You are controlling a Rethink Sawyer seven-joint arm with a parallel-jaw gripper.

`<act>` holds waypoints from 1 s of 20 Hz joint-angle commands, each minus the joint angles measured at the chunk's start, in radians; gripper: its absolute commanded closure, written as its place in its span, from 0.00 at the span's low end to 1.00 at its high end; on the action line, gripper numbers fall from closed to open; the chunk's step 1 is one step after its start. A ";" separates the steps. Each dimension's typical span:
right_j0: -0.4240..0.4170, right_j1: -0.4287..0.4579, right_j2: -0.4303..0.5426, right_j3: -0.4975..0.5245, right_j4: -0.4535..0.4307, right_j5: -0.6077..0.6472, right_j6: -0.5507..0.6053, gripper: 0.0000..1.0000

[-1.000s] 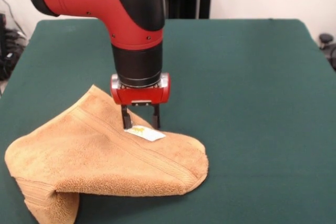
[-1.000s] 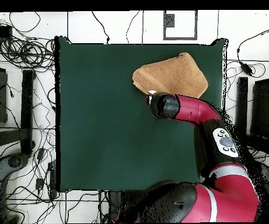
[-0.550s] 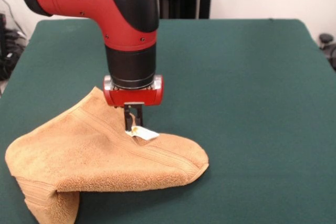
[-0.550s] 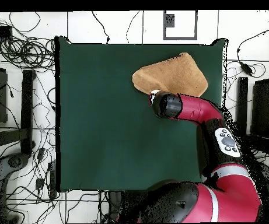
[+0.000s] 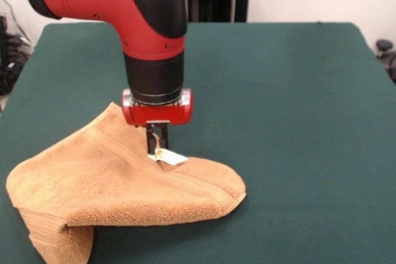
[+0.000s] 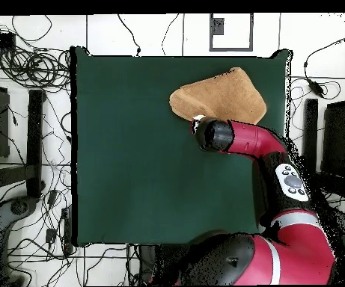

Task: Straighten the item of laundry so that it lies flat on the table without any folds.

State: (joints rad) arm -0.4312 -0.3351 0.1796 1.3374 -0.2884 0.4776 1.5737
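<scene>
At frame centre-left, gripper (image 5: 156, 146) pinched shut on folded towel (image 5: 117, 183) edge by white tag (image 5: 171, 157); thin grip may slip when pulled.

Orange-tan towel (image 5: 117, 190) folded over on itself, bunched toward the left near corner of the dark green worktop (image 5: 297, 109), one lobe hanging at the lower left. Woven band running diagonally across the upper layer. Tool (image 5: 158, 144) straight down from the red and black arm (image 5: 133, 23), fingers pinched together at the towel's far edge beside the small white tag (image 5: 171, 158).
</scene>
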 commanded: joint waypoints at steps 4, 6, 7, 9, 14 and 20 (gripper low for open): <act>0.022 0.076 0.043 0.030 -0.035 -0.005 0.036 1.00; 0.026 0.052 0.040 0.048 -0.023 0.029 0.042 1.00; 0.031 0.042 0.036 0.053 -0.018 0.043 0.047 1.00; 0.035 0.026 0.035 0.065 -0.010 0.065 0.052 1.00; 0.042 0.000 0.036 0.067 0.014 0.134 0.057 1.00; 0.048 -0.024 0.032 0.074 0.028 0.181 0.067 1.00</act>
State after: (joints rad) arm -0.4228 -0.3502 0.1793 1.3408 -0.2904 0.5206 1.5735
